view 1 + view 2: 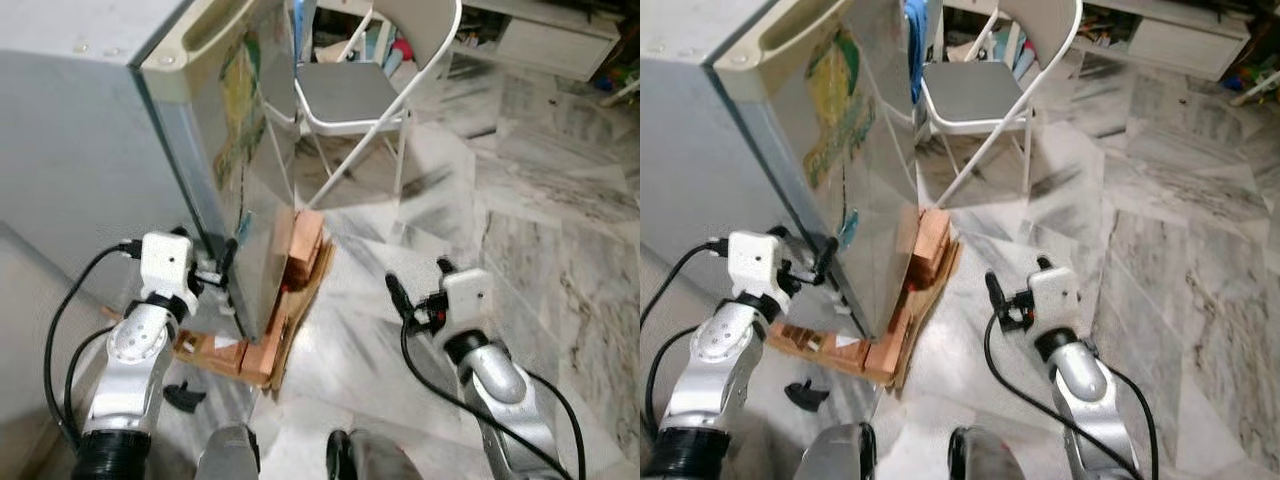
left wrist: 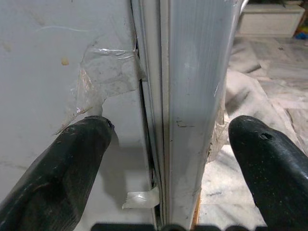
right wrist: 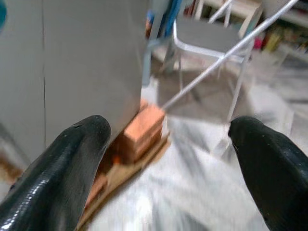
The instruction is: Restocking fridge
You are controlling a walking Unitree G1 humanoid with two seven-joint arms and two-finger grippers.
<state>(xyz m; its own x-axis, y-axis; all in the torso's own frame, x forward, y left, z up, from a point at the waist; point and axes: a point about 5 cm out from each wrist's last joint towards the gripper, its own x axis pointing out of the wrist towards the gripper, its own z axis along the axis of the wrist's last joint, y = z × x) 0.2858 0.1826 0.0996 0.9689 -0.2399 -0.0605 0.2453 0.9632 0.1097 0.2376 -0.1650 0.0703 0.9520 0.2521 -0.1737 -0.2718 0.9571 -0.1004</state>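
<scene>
Marble floor (image 1: 540, 200) is spreading out around a fridge (image 1: 90, 130) that is sitting on bricks (image 1: 303, 250) and cardboard, with a folding chair (image 1: 350, 90) beyond. The left claw (image 2: 163, 144) is straddling the fridge's door edge (image 2: 192, 96) with fingers wide; it should be hooking behind that edge and pulling steadily. The right claw (image 3: 166, 139) is waiting spread wide, empty, beside the door

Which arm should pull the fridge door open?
Left, probably. The left gripper is open astride the fridge door edge; the right gripper hangs open over the floor, away from it.
</scene>
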